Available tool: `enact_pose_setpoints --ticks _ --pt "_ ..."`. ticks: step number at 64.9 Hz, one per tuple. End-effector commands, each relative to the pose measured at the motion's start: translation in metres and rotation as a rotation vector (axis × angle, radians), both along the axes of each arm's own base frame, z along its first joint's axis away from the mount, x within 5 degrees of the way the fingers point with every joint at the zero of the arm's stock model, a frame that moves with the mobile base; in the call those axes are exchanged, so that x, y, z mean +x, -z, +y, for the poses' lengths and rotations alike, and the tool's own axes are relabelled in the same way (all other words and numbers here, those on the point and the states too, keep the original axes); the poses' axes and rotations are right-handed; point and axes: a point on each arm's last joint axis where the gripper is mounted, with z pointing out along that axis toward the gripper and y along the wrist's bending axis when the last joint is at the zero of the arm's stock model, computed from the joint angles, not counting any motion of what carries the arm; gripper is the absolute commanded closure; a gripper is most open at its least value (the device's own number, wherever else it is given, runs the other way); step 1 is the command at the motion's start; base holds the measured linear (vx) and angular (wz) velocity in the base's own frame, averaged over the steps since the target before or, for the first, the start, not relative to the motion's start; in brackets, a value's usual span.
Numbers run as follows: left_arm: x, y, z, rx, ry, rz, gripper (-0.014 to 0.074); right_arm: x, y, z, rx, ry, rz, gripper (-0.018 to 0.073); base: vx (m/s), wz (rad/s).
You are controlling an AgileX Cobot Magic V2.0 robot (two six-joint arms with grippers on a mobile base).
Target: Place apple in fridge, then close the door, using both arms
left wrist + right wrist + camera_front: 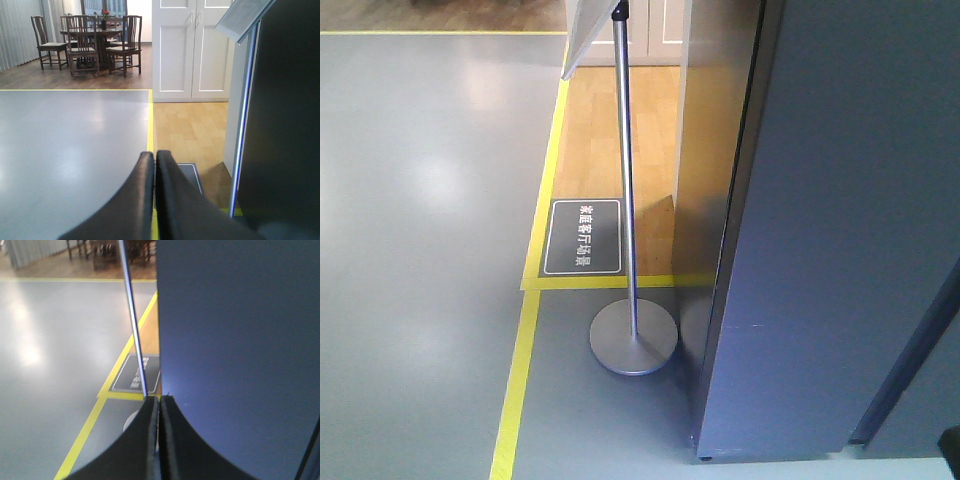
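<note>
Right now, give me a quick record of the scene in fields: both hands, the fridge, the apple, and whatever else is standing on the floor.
left hand: shut, holding nothing, pointing across the grey floor
right hand: shut, holding nothing, close to the dark grey panel
fridge: dark grey outside face fills the right of the front view; interior not in view
apple: not visible in any view
sign stand: upright pole on a round base, just left of the fridge
floor plaque: dark, white lettering, inside the yellow tape line
</note>
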Motion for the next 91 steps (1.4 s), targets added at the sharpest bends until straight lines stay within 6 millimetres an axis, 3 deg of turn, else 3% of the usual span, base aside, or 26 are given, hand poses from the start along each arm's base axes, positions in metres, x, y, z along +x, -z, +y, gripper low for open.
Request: enact_pose_setpoints --ticks 1,20,48,91 --pt "0.0 0.003 -0.001 -0.01 0.01 -0.051 0.0604 0.001 -0.007 -0.005 0.01 0.06 -0.133 0.0563 0.0 0.0" --pt "0.0 0.003 -0.001 -0.01 0.01 -0.051 0.0604 0.001 -0.024 -0.007 -0.018 0.074 -0.318 0.0563 0.0 0.0" --pt "0.0 0.003 -0.001 -0.01 0.01 -0.051 0.0603 0.0 -0.03 -0.014 -0.011 0.215 -0.391 0.0563 0.0 0.0" --pt "0.0 0.003 -0.001 -0.01 0.01 -0.051 0.0603 0.0 -0.03 -0.014 -0.008 0.211 -0.389 0.0563 0.0 0.0"
